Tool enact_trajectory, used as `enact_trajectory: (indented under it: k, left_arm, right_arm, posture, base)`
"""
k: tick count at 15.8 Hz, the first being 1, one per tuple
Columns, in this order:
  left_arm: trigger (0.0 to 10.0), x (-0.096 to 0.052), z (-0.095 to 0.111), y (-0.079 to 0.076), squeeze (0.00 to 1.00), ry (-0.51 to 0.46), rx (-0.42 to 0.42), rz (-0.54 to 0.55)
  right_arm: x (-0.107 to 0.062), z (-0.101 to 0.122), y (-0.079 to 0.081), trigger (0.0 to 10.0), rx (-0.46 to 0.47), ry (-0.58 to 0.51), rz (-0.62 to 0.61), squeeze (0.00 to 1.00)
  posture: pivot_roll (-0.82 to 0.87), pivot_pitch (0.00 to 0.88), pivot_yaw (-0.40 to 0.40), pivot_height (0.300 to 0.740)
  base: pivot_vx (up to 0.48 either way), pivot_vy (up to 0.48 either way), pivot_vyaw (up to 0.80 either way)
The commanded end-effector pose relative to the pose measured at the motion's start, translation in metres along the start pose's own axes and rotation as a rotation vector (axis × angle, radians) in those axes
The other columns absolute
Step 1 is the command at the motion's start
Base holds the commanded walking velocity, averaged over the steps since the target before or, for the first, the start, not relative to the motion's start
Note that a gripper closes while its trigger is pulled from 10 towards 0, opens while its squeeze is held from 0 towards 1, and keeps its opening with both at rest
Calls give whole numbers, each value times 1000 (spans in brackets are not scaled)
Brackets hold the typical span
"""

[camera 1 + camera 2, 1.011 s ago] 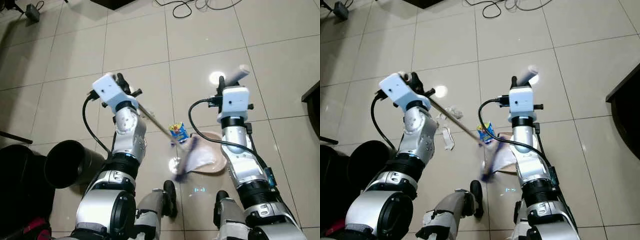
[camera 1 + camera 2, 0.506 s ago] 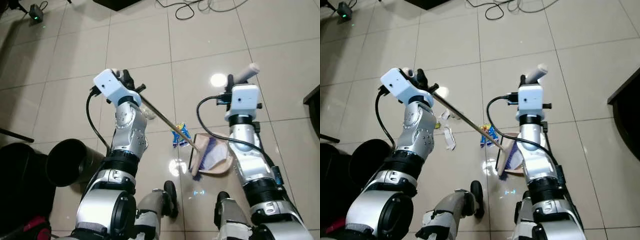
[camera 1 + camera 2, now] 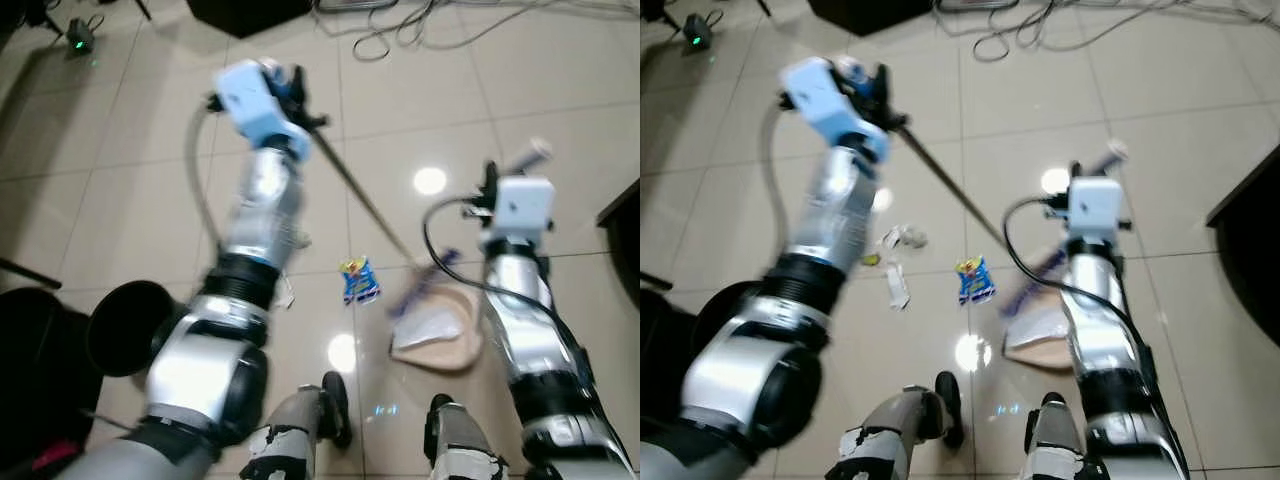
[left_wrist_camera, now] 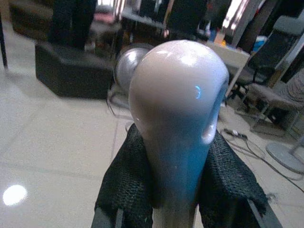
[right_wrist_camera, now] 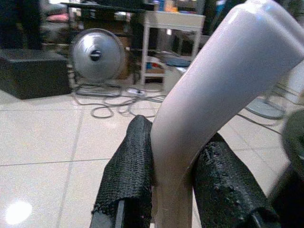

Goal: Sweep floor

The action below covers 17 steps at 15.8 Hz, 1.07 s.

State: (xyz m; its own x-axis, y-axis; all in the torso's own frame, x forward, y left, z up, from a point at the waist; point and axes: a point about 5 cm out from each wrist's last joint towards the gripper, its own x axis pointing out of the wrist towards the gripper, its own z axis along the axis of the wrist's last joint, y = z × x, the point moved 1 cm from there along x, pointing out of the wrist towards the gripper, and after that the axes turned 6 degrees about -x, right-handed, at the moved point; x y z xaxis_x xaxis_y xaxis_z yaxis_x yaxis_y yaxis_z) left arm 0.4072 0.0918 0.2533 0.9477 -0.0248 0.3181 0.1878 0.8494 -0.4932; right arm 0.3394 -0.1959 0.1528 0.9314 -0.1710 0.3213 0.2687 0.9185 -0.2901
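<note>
My left gripper (image 3: 291, 88) is raised far forward, shut on the rounded top of the broom handle (image 4: 176, 102), with black fingers (image 4: 127, 187) on both sides of it. The thin stick (image 3: 365, 205) slants down to the blurred purple broom head (image 3: 422, 290) at the far rim of the beige dustpan (image 3: 440, 338). My right gripper (image 3: 508, 172) is shut on the dustpan's pale handle (image 5: 216, 90). A blue snack wrapper (image 3: 357, 280) lies on the tiles left of the pan. White paper scraps (image 3: 902, 238) lie further left.
A black round bin (image 3: 128, 325) stands at my left, beside dark bags. Cables (image 3: 420, 22) run across the far floor. Dark furniture (image 3: 626, 228) juts in at the right edge. My feet (image 3: 335, 398) are just behind the pan. A floor fan (image 5: 97, 56) stands in the room.
My left arm has lifted and swung forward, drawing the broom head out of the dustpan to its far rim. The view has shifted and blurred. The wrapper stays on the floor.
</note>
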Motion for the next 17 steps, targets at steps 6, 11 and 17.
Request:
enact_trajectory:
  k: [6, 11, 17]
  left_arm:
    - [10000, 4, 43, 19, 0, -93, 162, -90]
    - [10000, -9, 63, 55, 0, -79, 446, -123]
    - [10000, -48, 49, 99, 0, 59, 649, -101]
  right_arm:
    - [-5, 8, -15, 10000, 45, -14, -32, 0]
    - [-5, 28, -37, 10000, 117, -57, -97, 0]
    - [-20, 40, -50, 10000, 120, -47, -93, 0]
  posture:
    - [49, 115, 178, 740]
    - [29, 86, 181, 740]
    - [-4, 42, 179, 740]
  base:
    - [0, 0, 0]
    - [0, 0, 0]
    - [0, 0, 0]
